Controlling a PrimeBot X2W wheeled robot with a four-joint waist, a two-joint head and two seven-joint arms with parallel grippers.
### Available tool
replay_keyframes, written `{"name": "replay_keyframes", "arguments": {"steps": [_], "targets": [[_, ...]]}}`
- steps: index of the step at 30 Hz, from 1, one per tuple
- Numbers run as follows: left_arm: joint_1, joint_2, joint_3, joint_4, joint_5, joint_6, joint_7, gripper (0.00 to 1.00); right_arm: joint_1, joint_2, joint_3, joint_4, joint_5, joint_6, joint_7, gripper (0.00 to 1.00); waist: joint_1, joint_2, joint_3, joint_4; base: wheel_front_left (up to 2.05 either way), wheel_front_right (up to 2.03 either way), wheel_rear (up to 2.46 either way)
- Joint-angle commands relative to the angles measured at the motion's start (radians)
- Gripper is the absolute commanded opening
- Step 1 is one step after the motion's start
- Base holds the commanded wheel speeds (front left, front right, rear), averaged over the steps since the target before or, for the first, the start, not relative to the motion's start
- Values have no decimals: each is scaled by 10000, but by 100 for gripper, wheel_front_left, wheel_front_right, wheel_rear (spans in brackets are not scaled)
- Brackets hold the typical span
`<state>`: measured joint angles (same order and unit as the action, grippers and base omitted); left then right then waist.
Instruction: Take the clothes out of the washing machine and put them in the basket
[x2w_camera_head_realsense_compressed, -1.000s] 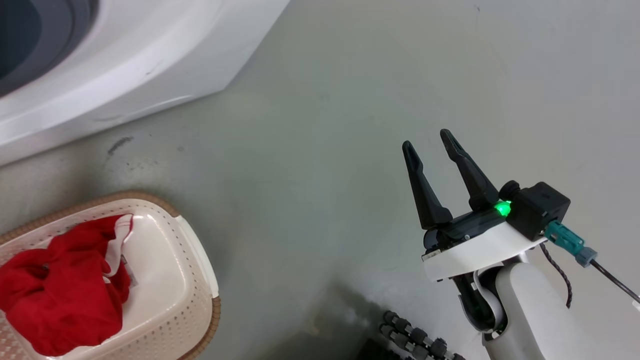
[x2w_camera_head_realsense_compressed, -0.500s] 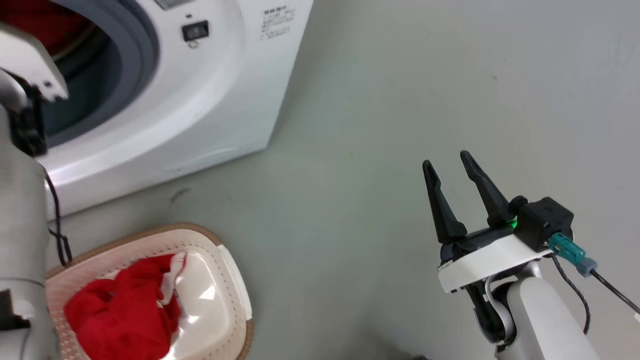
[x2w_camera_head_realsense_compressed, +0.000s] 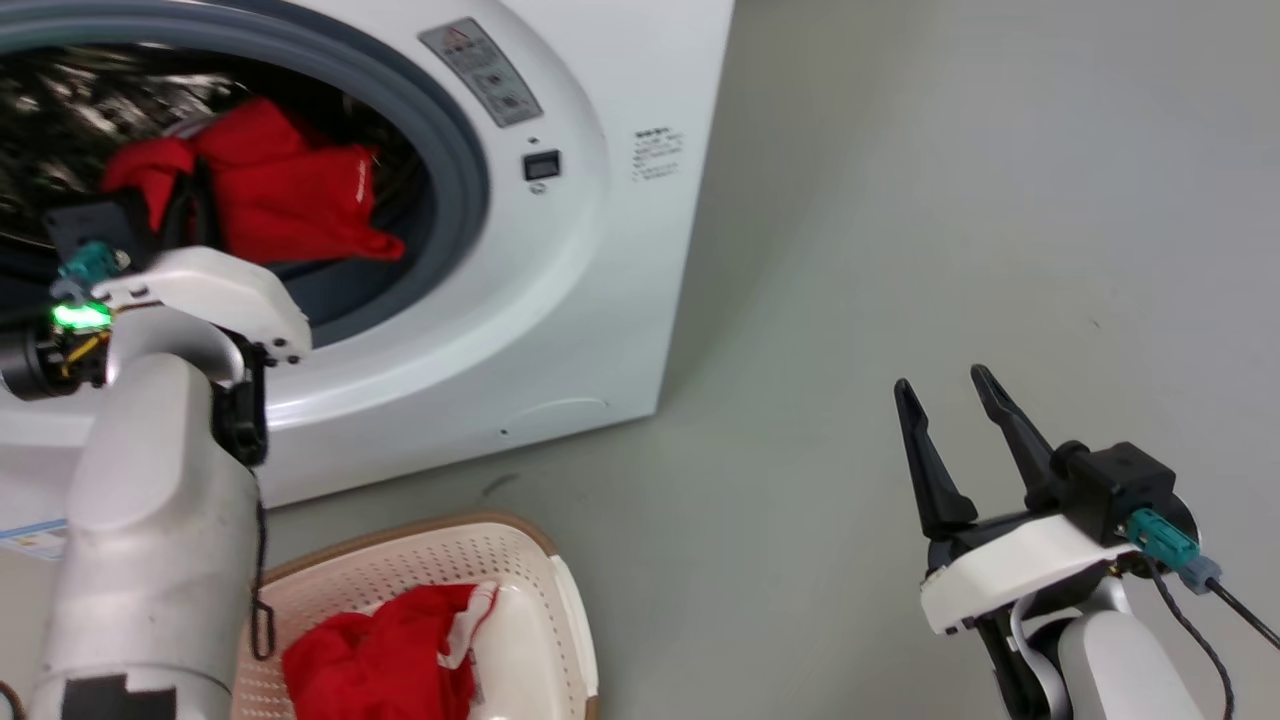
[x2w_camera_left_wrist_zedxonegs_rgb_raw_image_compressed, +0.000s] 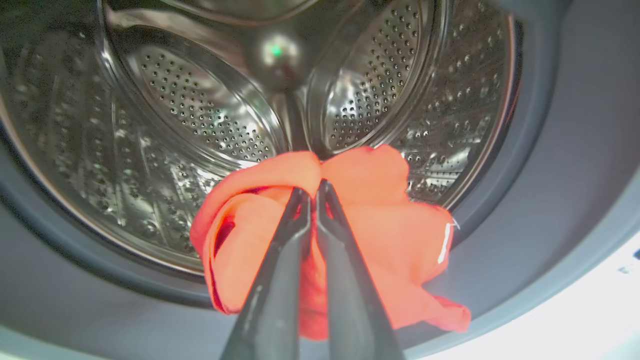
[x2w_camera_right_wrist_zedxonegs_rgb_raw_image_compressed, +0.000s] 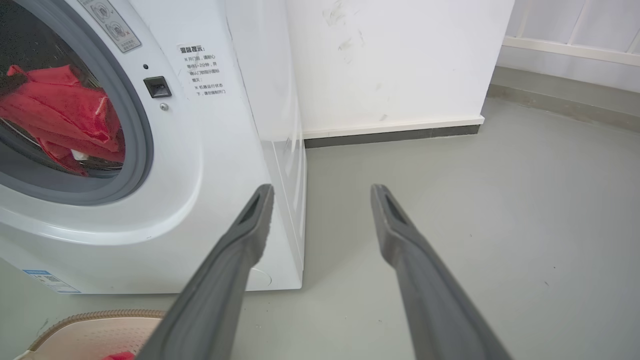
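Note:
The white washing machine (x2w_camera_head_realsense_compressed: 560, 300) stands with its drum (x2w_camera_left_wrist_zedxonegs_rgb_raw_image_compressed: 200, 115) exposed. My left gripper (x2w_camera_left_wrist_zedxonegs_rgb_raw_image_compressed: 313, 189) is shut on a red garment (x2w_camera_left_wrist_zedxonegs_rgb_raw_image_compressed: 385, 225), holding it at the drum's mouth above the grey rubber ring (x2w_camera_left_wrist_zedxonegs_rgb_raw_image_compressed: 540, 150). The same garment (x2w_camera_head_realsense_compressed: 290, 190) shows in the head view past my left wrist (x2w_camera_head_realsense_compressed: 200, 290), and in the right wrist view as red cloth (x2w_camera_right_wrist_zedxonegs_rgb_raw_image_compressed: 55, 110). The cream basket (x2w_camera_head_realsense_compressed: 450, 560) sits on the floor below the machine with another red garment (x2w_camera_head_realsense_compressed: 380, 650) inside. My right gripper (x2w_camera_head_realsense_compressed: 945, 385) hangs open and empty over the floor to the right.
Grey floor (x2w_camera_head_realsense_compressed: 900, 200) stretches to the right of the machine. A white wall (x2w_camera_right_wrist_zedxonegs_rgb_raw_image_compressed: 390, 60) with a dark skirting runs behind it. My left forearm (x2w_camera_head_realsense_compressed: 150, 520) stands beside the basket's left part. The basket lies well to the left of the right gripper's fingers.
The head camera has swung up, bringing the drum opening and my left arm into view. The left gripper now holds red cloth at the drum mouth. The right gripper stays open.

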<state>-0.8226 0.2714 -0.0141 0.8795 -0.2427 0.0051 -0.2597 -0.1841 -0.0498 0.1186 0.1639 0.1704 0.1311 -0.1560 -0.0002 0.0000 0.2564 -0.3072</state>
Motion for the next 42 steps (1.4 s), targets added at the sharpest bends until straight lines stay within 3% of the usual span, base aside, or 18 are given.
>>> {"name": "replay_keyframes", "arguments": {"steps": [1,5,6,14,25,29,33,42], "targets": [[113,-56,9,-124,-18,-12,-62,0,136,-7,-41,-40,-51,-7,25,100,2,0,-476,451,0,0,0],[1149,-414,101,-1555,95,-22,-73,0,445,-7,-291,-306,-156,-7,253,100,2,0,-920,827,0,0,0],[2950,-1016,173,-3803,240,14,-67,0,938,-7,-623,-684,-329,-5,593,100,2,0,-1605,1342,0,0,0],[5208,-1462,-38,-6129,375,121,-56,0,1374,-7,-731,-1078,-493,-7,952,100,2,0,-2238,1683,0,0,0],[8742,-1925,-692,-9218,303,835,738,0,1907,-4,-1008,-1634,-512,-5,1239,100,2,0,-2224,2125,0,0,0],[9448,-2021,-1082,-9081,217,916,988,0,1790,-4,-1071,-1815,-580,-5,1305,100,2,0,-1922,2291,0,0,0],[9420,-2077,-1450,-8034,-27,730,818,0,1534,-4,-1090,-1970,-600,-5,1268,100,2,0,-1360,2421,0,0,0],[7317,-2176,-2242,-3747,-396,51,226,0,806,-4,-908,-1996,-507,-5,1108,100,2,0,411,2382,0,0,0]]}}
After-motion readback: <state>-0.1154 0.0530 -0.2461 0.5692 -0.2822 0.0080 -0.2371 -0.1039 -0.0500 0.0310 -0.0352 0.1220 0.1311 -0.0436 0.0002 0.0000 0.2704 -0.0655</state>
